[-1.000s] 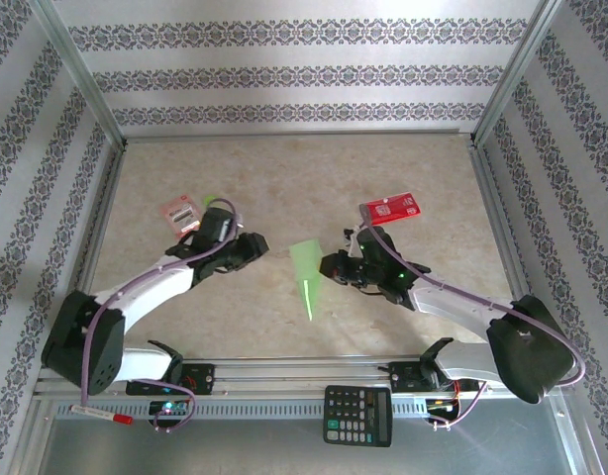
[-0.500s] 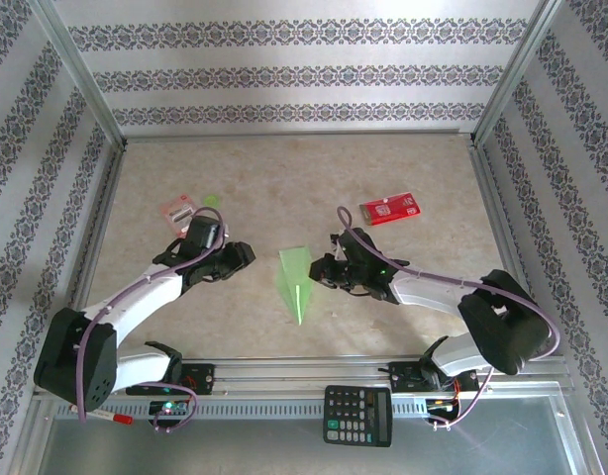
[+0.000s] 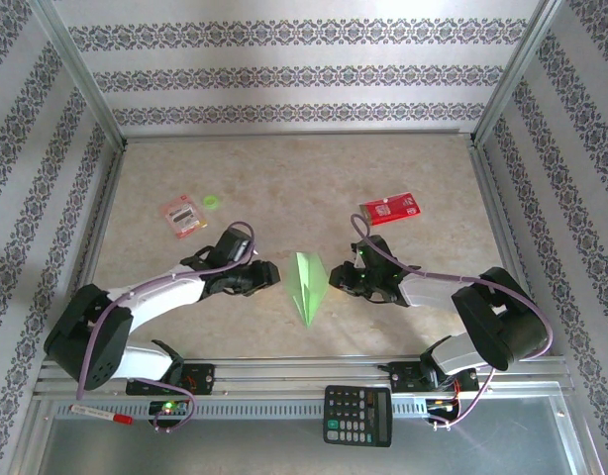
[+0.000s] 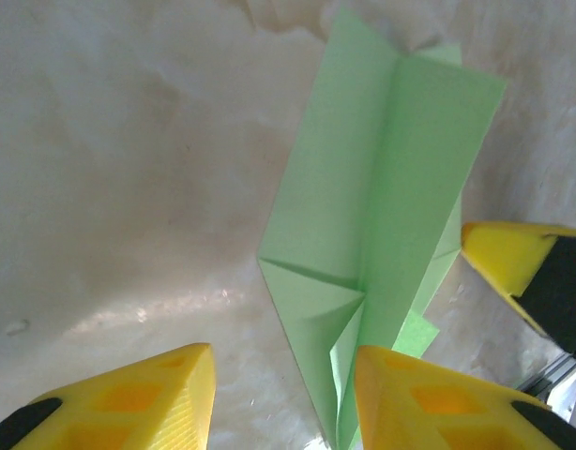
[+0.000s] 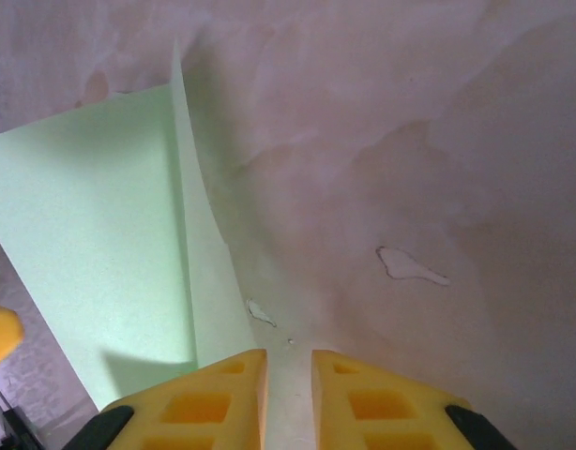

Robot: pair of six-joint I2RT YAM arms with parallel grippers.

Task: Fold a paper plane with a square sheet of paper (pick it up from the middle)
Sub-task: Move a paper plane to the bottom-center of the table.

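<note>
Top view: paper plane lies flat on the bench, directly between the left gripper and the right gripper, just beside each. Neither gripper has hold of it.

Appearance: thin light-green paper, folded to a slim pointed dart. The broad tail is on the side away from the arm bases and the point is on the side towards them. One long crease runs down the centre from tail to point.

Left wrist view: the plane sits ahead of the gripper and to the right of its centre line. The two long halves meet at a raised centre fold. A small triangular fold-over is visible near the narrow end, and a short tab of paper sticks out along the far edge. The narrow end comes down between the two fingers, close to the right-hand finger. Left gripper stands moderately open and holds nothing.

Right wrist view: the plane is ahead and to the left of the gripper. Its broad panel lies flat and one long edge is lifted off the bench as a standing flap. Right gripper fingers are parted by a narrow slit only. Bare bench shows through the slit, and nothing is gripped.
</note>
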